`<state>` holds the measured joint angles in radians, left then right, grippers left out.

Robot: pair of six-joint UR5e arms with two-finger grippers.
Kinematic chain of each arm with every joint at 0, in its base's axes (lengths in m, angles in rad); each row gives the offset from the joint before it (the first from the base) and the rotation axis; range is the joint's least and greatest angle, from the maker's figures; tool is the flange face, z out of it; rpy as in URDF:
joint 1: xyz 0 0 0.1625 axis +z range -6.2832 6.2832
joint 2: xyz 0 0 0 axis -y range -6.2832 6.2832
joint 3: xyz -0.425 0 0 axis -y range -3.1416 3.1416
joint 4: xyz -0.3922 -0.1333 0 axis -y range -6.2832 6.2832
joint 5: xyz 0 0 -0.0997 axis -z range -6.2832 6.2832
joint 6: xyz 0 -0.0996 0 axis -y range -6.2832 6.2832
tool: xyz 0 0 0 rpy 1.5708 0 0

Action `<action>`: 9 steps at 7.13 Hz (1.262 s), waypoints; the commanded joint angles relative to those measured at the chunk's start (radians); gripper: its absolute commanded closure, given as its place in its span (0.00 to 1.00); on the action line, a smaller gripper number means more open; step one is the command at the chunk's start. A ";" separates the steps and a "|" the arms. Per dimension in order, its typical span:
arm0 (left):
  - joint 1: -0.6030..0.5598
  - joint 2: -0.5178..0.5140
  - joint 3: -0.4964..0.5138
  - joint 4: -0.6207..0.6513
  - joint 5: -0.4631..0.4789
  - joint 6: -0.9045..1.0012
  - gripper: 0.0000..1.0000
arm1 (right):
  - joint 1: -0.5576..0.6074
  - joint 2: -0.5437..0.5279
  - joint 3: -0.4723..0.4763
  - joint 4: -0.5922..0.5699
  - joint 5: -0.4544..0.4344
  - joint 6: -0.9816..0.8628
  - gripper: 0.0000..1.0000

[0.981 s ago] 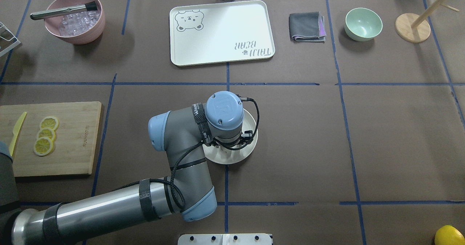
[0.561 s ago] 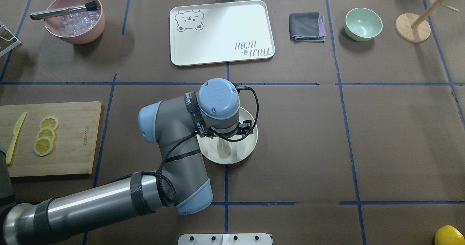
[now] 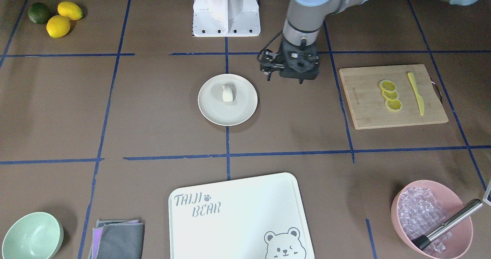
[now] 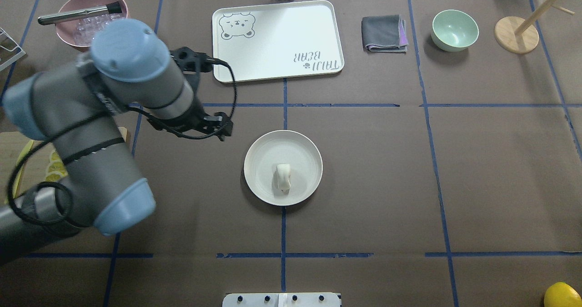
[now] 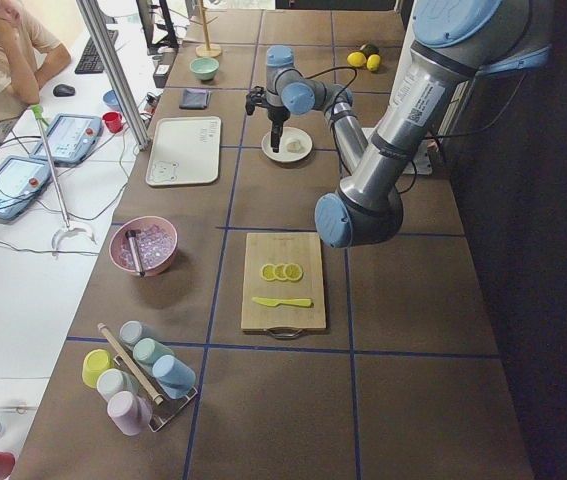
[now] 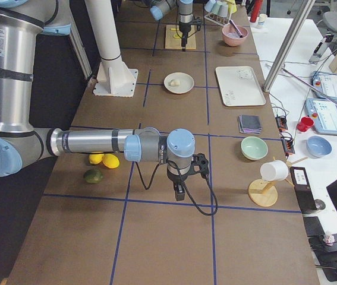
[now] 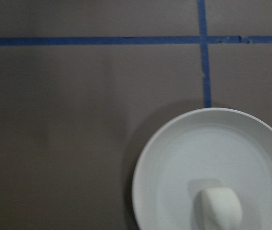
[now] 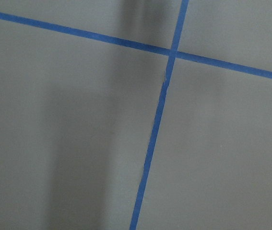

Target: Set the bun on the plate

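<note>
Left pincer (image 3: 295, 73) above the brown surface (image 3: 291, 113), open, one bun (image 3: 228, 93) lying on the one plate (image 3: 215, 111), down-left of the pincer in the front-facing view and well apart, three lemon slices (image 3: 390, 95) on one cutting board (image 3: 364, 105) at right

A smooth, matt white bun (image 4: 283, 177) lies on a smooth cream plate (image 4: 260, 159); matt brown paper (image 4: 500, 170) underneath; a wooden cutting board (image 3: 366, 105).

Left arm (image 4: 91, 129) elbow-high, wrist vertical, left end effector (image 3: 297, 73) aimed down, grip open | Right arm (image 6: 97, 142) stretched level, right end effector (image 6: 180, 193) aimed down, grip unreadable
</note>
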<state>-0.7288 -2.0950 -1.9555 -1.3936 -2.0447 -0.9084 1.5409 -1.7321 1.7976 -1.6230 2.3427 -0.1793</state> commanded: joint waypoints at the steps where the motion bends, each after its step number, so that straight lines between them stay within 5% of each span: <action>1: -0.272 0.241 -0.049 0.001 -0.179 0.391 0.01 | -0.001 -0.001 -0.001 0.000 0.001 0.000 0.01; 3: -0.532 0.445 -0.013 -0.001 -0.259 0.761 0.01 | -0.001 -0.001 -0.001 0.000 0.001 0.001 0.01; 5: -0.735 0.544 0.115 -0.012 -0.316 1.036 0.00 | 0.001 -0.001 -0.001 0.000 0.000 0.000 0.01; 9: -0.834 0.670 0.199 -0.018 -0.347 1.063 0.00 | 0.001 -0.001 0.005 0.000 0.000 0.001 0.01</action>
<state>-1.5504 -1.4651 -1.7802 -1.4098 -2.3901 0.1547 1.5417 -1.7334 1.8002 -1.6230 2.3430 -0.1780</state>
